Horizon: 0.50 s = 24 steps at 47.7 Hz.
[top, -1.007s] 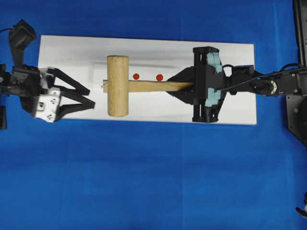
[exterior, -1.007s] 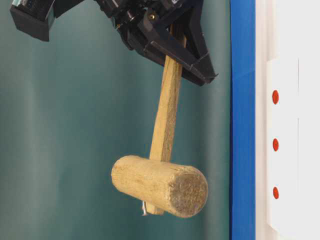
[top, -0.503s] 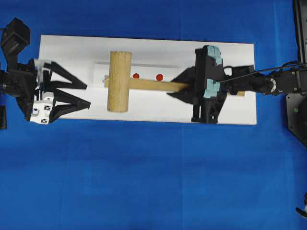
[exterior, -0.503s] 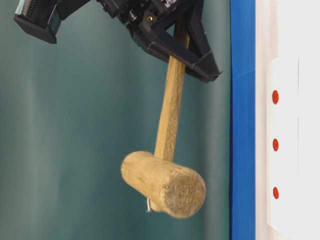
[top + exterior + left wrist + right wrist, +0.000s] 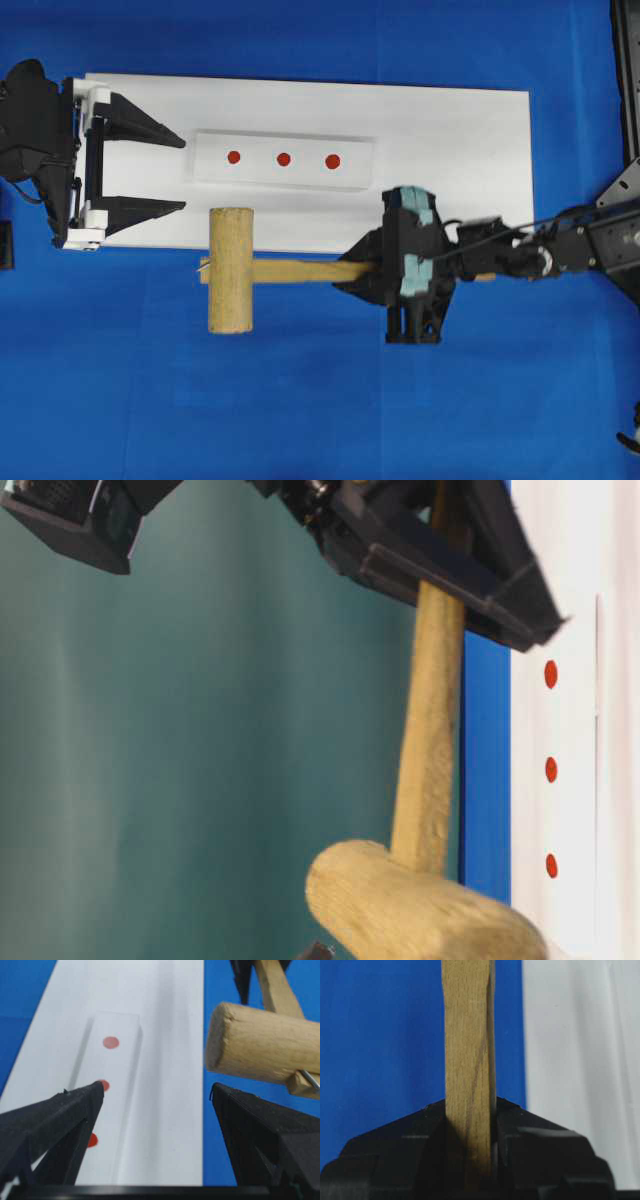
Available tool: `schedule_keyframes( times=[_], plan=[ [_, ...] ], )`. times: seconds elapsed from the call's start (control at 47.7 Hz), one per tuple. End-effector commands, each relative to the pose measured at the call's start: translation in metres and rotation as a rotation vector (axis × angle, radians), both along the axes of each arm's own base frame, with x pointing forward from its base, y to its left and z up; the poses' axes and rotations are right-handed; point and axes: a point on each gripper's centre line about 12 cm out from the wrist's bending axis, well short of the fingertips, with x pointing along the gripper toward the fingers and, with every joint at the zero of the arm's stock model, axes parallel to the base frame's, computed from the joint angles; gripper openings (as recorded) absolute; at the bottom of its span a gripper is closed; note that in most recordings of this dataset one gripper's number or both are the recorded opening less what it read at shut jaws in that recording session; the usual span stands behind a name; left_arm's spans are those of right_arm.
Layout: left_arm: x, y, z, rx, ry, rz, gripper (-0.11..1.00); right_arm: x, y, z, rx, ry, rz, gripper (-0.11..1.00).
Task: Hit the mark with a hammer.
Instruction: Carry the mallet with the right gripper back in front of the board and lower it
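On the left end of the white board (image 5: 450, 120) the left gripper (image 5: 135, 170) stands wide open, holding nothing. Further right, three red marks (image 5: 283, 158) apparently sit unstruck. Beside the board, the hammer (image 5: 232, 270) hangs over blue cloth, its handle clamped in the right gripper (image 5: 372, 272).

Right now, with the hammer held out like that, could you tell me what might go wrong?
The hammer head hangs over the blue cloth beside the white board, so a swing now would likely miss the red marks. The right gripper holds the middle of the handle, so it may twist. The open left gripper is close to the head.
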Motion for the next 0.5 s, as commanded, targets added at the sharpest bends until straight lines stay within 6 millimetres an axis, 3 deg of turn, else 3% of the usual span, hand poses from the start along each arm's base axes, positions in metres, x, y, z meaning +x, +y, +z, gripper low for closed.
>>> schedule_keyframes(
  times=[0.0,0.336,0.482],
  plan=[
    [0.002,0.001,0.007,0.007,-0.035,0.002,0.84,0.006,0.014,0.013,0.015,-0.042,0.004,0.07],
    [0.000,0.001,0.003,-0.001,-0.026,0.005,0.84,0.018,0.031,-0.005,0.035,0.004,0.000,0.07],
    [0.000,0.001,0.003,0.001,-0.029,0.004,0.84,0.027,0.036,-0.025,0.043,0.054,0.007,0.07]
  ],
)
